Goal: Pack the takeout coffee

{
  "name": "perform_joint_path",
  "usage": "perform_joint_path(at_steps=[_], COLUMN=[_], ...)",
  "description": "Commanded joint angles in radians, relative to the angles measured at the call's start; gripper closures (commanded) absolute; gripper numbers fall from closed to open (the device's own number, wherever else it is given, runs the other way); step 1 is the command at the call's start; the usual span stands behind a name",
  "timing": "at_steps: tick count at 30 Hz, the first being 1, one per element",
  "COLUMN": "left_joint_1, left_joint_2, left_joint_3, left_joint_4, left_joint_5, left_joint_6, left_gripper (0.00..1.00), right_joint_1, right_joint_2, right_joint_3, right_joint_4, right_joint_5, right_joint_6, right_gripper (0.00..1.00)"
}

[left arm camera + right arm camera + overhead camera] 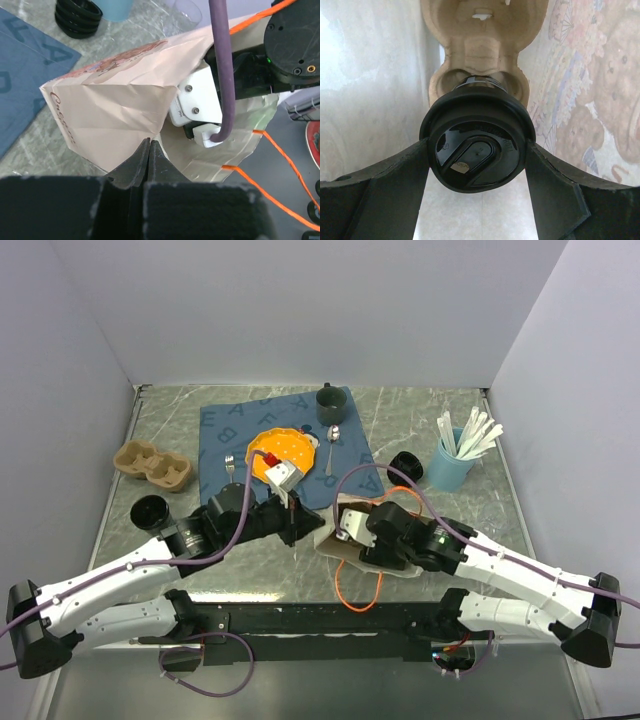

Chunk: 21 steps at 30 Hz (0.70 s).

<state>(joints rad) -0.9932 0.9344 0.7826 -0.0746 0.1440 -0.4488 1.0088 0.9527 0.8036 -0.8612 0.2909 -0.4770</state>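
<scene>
The right tool [477,150] sits inside the paper bag [110,110], its two fingers closed against either side of the coffee cup [475,135], gripping it just below the black sip lid. The cup stands in the nearer pocket of a moulded pulp carrier [481,45], which lies deeper in the bag. The bag's pale wall is on one side and its printed wall on the other. The left tool [149,150] is clenched, and its tips meet on the edge of the bag's mouth, pinching the paper there. In the left wrist view the right arm's white wrist and purple cable enter that mouth. The bag stands upright on the grey marbled worktop [420,420], just ahead of the arm bases, with one orange handle loop hanging toward the near edge and the other on the bag's far side. Beyond it a blue lettered cloth [230,425] carries an orange plate [270,445] and a dark mug [329,400]. To the left, well apart from the bag, lie a second pulp carrier [152,466] and a loose black lid [149,510]. To the right, a stack of black lids [405,466] sits just beside a blue cup of white stirrers [448,472].
</scene>
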Motion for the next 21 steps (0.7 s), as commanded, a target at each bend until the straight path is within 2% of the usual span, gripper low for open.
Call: perform_joint_path(at_steps=[1, 9, 12, 17, 18, 21], left_joint_1=[-0.005, -0.004, -0.004, 0.004, 0.004, 0.018], left_joint_2=[-0.016, -0.043, -0.003, 0.079, 0.095, 0.156], left_joint_3=[0.061, 0.027, 0.053, 0.09, 0.092, 0.115], left_joint_4=[-0.013, -0.059, -0.044, 0.109, 0.134, 0.222], left_joint_5=[-0.053, -0.141, -0.174, -0.169, -0.167, -0.153], left_joint_6=[-0.002, -0.036, -0.014, 0.05, 0.062, 0.11], left_gripper=[0.99, 0.99, 0.99, 0.99, 0.99, 0.99], right_joint_1=[-0.012, -0.029, -0.103, -0.159, -0.168, -0.188], right_joint_2=[0.011, 0.02, 0.023, 0.041, 0.055, 0.067], right_joint_3=[0.094, 0.131, 0.126, 0.138, 0.134, 0.134], right_joint_4=[0.005, 0.016, 0.068, 0.152, 0.174, 0.218], right_joint_5=[-0.03, -0.033, 0.013, 0.088, 0.158, 0.236], right_joint_6=[0.018, 0.017, -0.003, -0.043, -0.052, -0.052], right_gripper=[0.62, 0.62, 0.62, 0.63, 0.63, 0.64])
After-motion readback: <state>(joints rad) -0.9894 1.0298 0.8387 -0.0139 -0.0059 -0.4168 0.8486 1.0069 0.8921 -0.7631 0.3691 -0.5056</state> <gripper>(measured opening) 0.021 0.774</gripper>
